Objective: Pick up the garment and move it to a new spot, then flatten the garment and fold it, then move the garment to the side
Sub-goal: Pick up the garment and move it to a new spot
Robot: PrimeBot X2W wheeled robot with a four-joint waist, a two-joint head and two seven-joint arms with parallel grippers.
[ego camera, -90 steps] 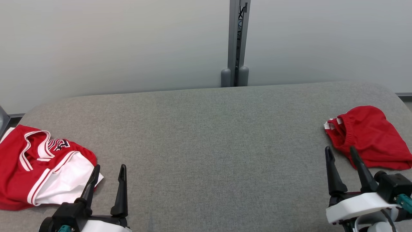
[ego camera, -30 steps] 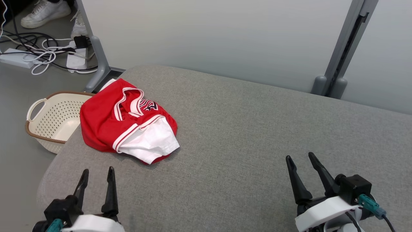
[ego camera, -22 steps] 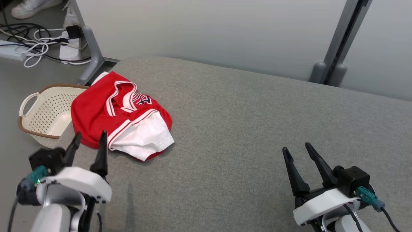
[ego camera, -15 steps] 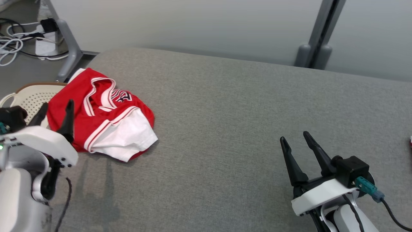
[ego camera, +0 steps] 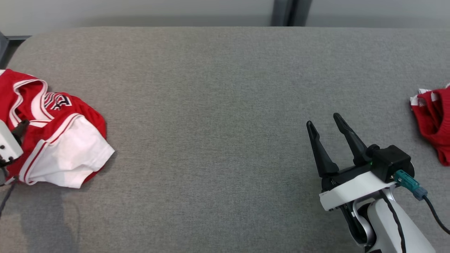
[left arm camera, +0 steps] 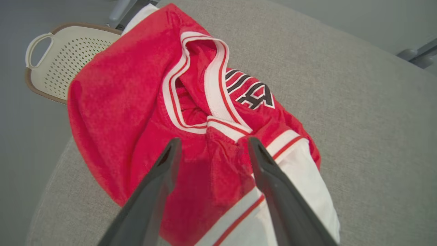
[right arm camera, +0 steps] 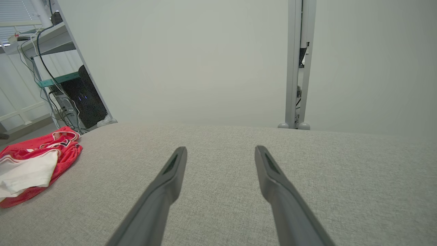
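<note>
The grey padded table (ego camera: 225, 88) stretches under both arms, bare in the middle, probably room kept for spreading cloth. The red jersey (left arm camera: 136, 102) lies bunched at its left end, directly beneath and ahead of the left gripper (left arm camera: 214, 140). That gripper's fingers are spread over the crumpled middle with nothing between them, poised, I'd say, for the first pickup. The jersey has white-and-red trim at the neck, dark lettering, and a white panel near the fingers. A cream basket (left arm camera: 51, 58) sits beyond it, off the edge. The right gripper (ego camera: 323, 119), likewise spread and empty, waits well apart from the jersey, with a smaller red garment (ego camera: 430, 119) to its right.
</note>
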